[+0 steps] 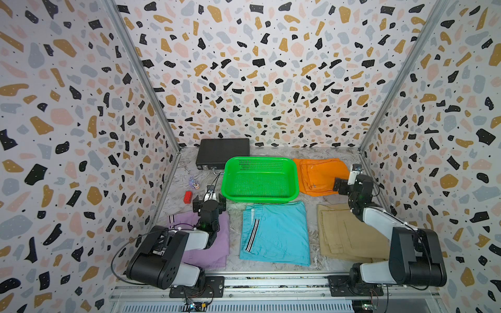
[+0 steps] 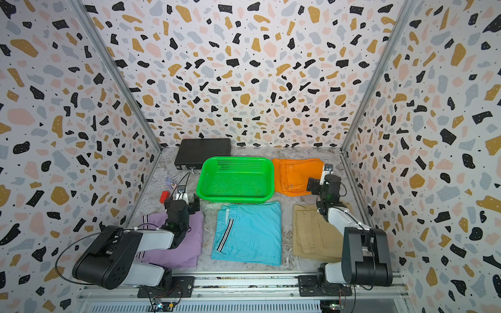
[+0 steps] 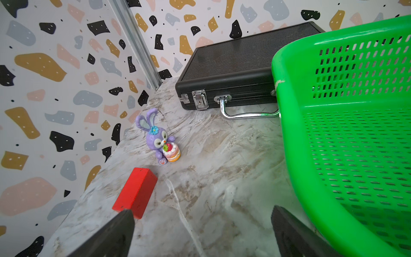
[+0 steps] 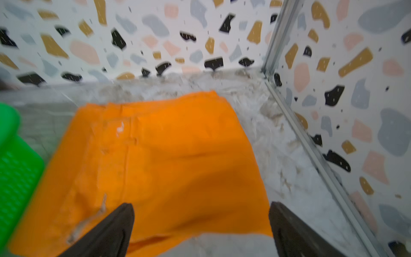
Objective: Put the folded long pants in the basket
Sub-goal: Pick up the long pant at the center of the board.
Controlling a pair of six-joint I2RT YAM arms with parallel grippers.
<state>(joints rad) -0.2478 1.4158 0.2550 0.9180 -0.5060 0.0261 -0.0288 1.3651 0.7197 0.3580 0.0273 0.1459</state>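
The left gripper (image 3: pixel 202 211) has its two black jaws spread wide with nothing in them. They hang over bare table (image 3: pixel 222 178), a smooth top that looks like grey marble, between one small red block (image 3: pixel 135 193) and the basket (image 1: pixel 260 158). The right gripper (image 4: pixel 201 207) is spread wide too, and its jaws sit over the near edge of the orange pants (image 4: pixel 166 155). That picture is blurry, but they do not touch the cloth. There are four folded pants, all soft, flat cloth, and all lie on the table outside the basket. The orange one is at the far right, just beside the basket, and its seams run from near to far. The other three make a row in front: the lilac pants (image 1: pixel 222 238) on the left under the left arm, the cyan pants (image 1: pixel 279 233) in the middle, and the tan pants (image 1: pixel 344 233) on the right under the right arm. The cyan one has a black and white stripe that runs from near to far. There is one basket, bright green shiny plastic with round corners and lots of little holes, and its long side runs left to right. Behind it lies one flat black case (image 1: pixel 222 154) with ridges and a silver handle. One purple bunny toy (image 3: pixel 158 138) stands near the block.
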